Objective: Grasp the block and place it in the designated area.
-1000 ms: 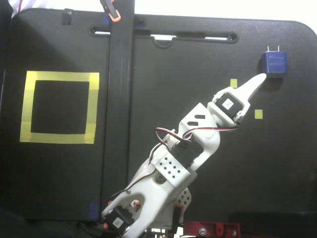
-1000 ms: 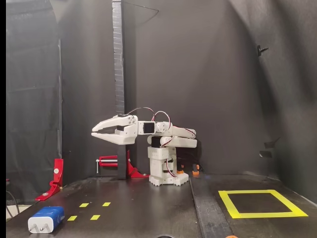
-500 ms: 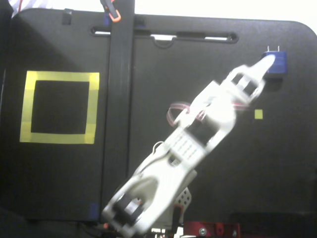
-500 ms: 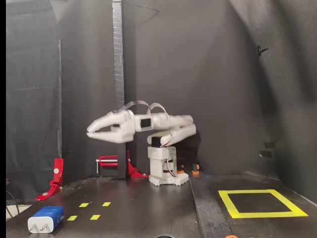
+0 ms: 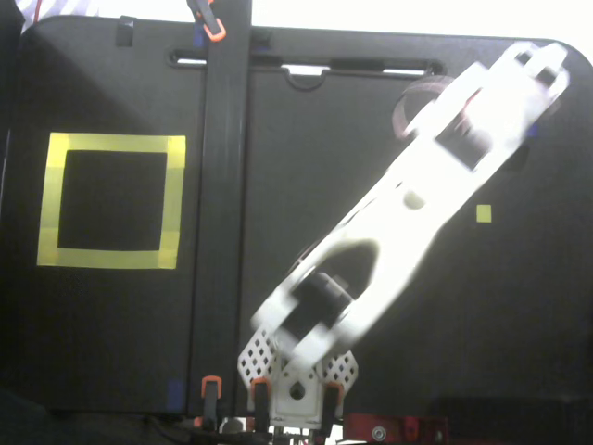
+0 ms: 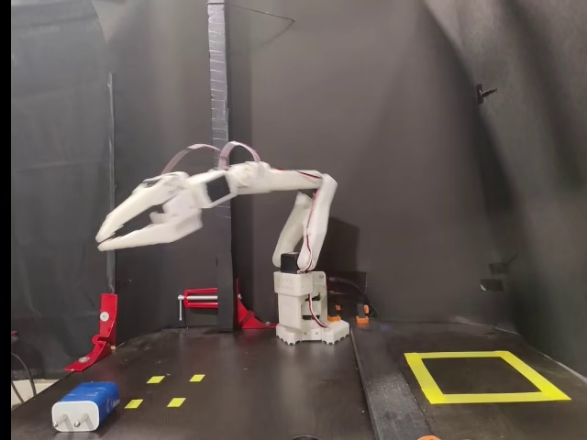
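Gripper [image 6: 108, 234] hangs high above the block [image 6: 85, 405] with its jaws shut and empty; the yellow square [image 6: 483, 376] lies far across the table [image 6: 275, 385].

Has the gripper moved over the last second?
Yes. In the side fixed view the gripper has swung out left, past the dark post, and now hangs, fingers shut, high above the block.

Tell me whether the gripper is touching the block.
Apart. The side-on fixed view shows the gripper raised high, with clear dark space above the block on the table.
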Available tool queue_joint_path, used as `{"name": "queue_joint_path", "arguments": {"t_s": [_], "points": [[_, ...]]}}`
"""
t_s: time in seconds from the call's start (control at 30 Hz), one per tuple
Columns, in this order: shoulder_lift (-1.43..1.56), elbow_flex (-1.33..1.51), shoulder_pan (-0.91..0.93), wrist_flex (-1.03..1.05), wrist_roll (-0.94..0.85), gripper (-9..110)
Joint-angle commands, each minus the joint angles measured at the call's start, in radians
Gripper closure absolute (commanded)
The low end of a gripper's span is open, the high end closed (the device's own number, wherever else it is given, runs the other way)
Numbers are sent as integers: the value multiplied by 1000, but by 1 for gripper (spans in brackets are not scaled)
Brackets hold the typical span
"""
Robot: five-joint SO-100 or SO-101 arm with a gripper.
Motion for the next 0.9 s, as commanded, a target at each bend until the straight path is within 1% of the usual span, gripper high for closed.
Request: {"name": "queue_joint_path", "arguments": {"t_s": [0.0,0.17,0.37,0.47,0.73,0.87], "points": [[-91,-196,9,166,5,102],[-264,-442,9,399,-3,102],[-430,-660,8,580,-5,101],[-489,-723,8,635,-26,101],[-583,-758,34,718,-98,101],[-683,-897,40,793,-100,101]]}}
